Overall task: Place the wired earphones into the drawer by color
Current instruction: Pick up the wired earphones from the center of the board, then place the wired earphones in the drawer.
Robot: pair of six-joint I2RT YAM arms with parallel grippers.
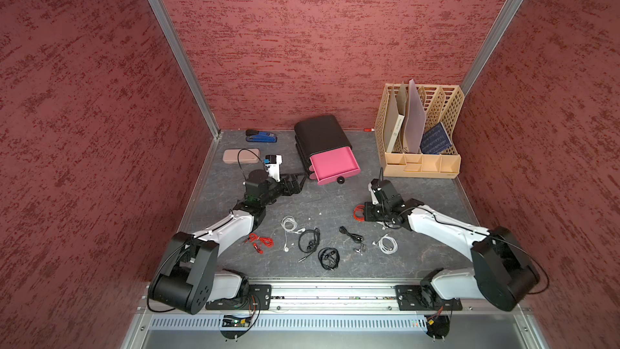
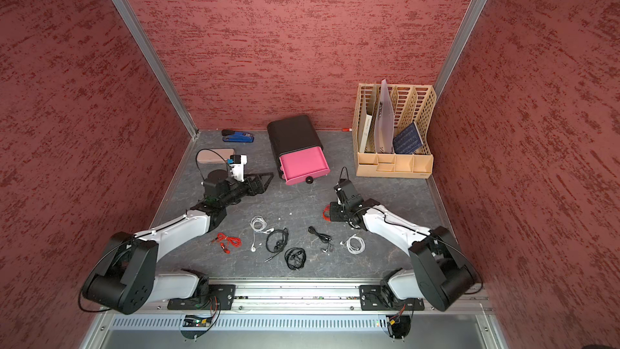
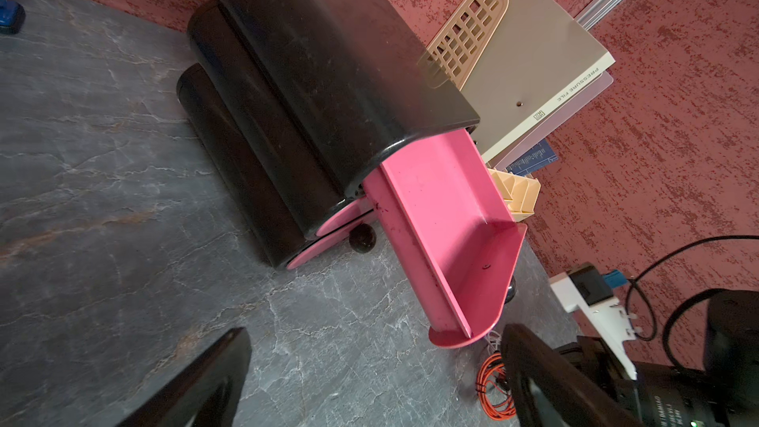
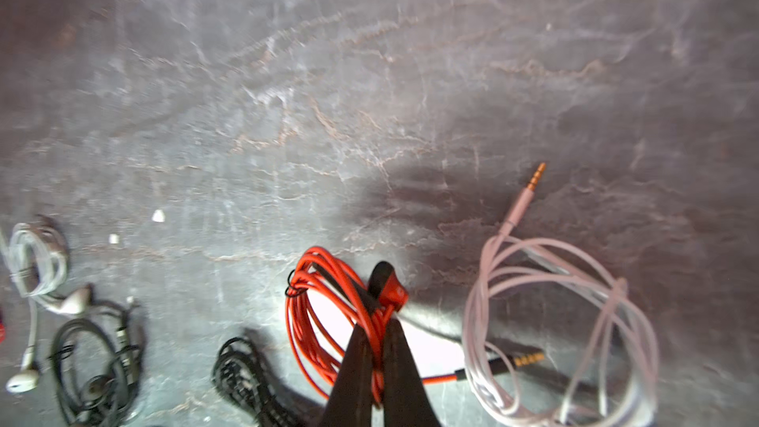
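The black drawer cabinet (image 1: pixel 320 135) (image 2: pixel 293 134) stands at the back, its top pink drawer (image 1: pixel 335 164) (image 3: pixel 451 215) pulled out and empty. My right gripper (image 4: pixel 378 322) (image 1: pixel 364 213) is shut on a red coil of wired earphones (image 4: pixel 318 314) (image 1: pixel 358 213), low over the table in front of the drawer. A pale white coil (image 4: pixel 562 322) lies beside it. My left gripper (image 3: pixel 376 334) (image 1: pixel 298 179) stands open and empty left of the drawer. Loose on the table are another red coil (image 1: pixel 261 241), white coils (image 1: pixel 290 223) (image 1: pixel 387 244) and black coils (image 1: pixel 309 240) (image 1: pixel 328 258) (image 1: pixel 352 236).
A beige lattice file rack (image 1: pixel 419 129) with folders fills the back right corner. A blue stapler (image 1: pixel 261 136) and a pink case (image 1: pixel 241 155) lie at the back left, behind my left arm. Red walls close in three sides.
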